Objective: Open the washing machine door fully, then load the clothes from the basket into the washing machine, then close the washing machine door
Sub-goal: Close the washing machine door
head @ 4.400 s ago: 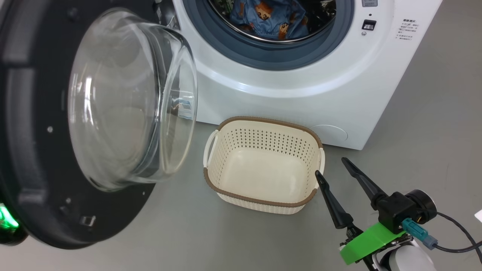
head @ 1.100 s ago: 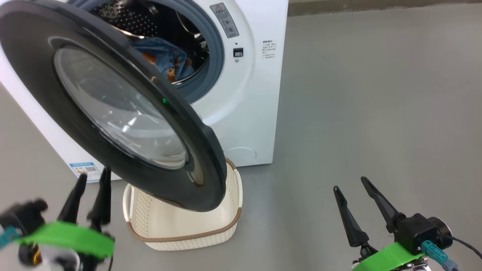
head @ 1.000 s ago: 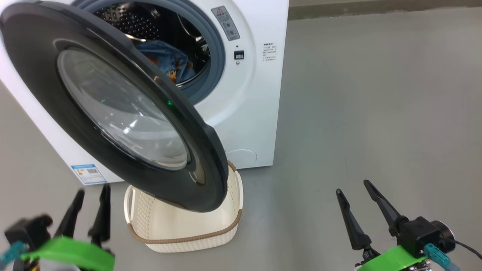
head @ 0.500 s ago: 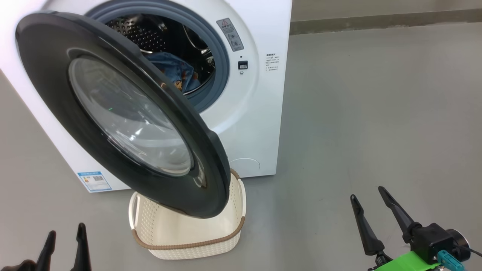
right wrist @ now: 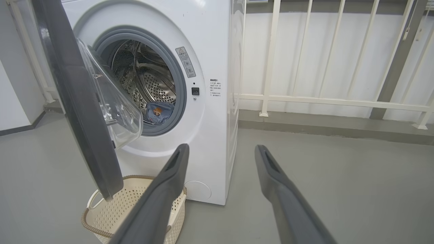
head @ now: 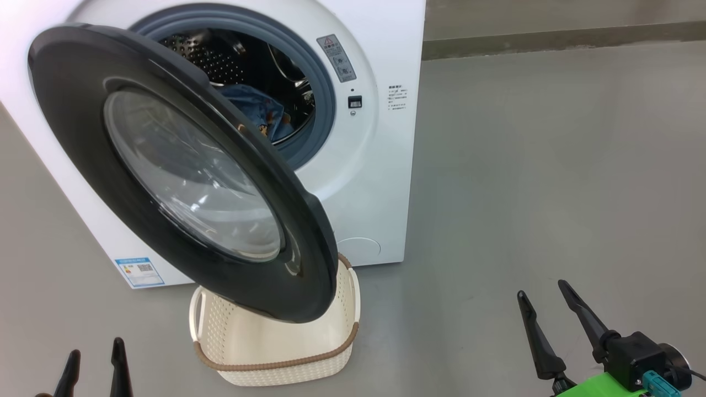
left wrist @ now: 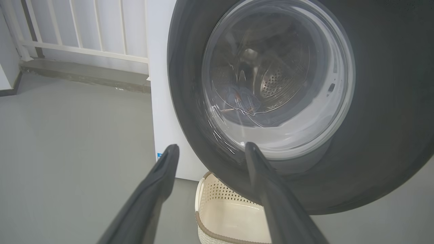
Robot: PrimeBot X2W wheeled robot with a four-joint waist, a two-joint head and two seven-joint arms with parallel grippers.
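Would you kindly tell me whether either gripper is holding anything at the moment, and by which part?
Nothing is held. The left gripper and the right gripper are both open and empty, fingers clear of the door and the basket.

Grey floor point(head: 551, 165) carries washing machine point(head: 380, 182) and basket point(head: 287, 353).

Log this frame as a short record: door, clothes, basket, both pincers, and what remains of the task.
door: washing machine door partway open, lower edge above the basket
clothes: blue bear-print clothes inside the washing machine
basket: on the floor in front of the machine; its visible part holds nothing
left pincer: open, holding nothing, apart from the door
right pincer: open, holding nothing, above the floor
remaining: door not yet closed
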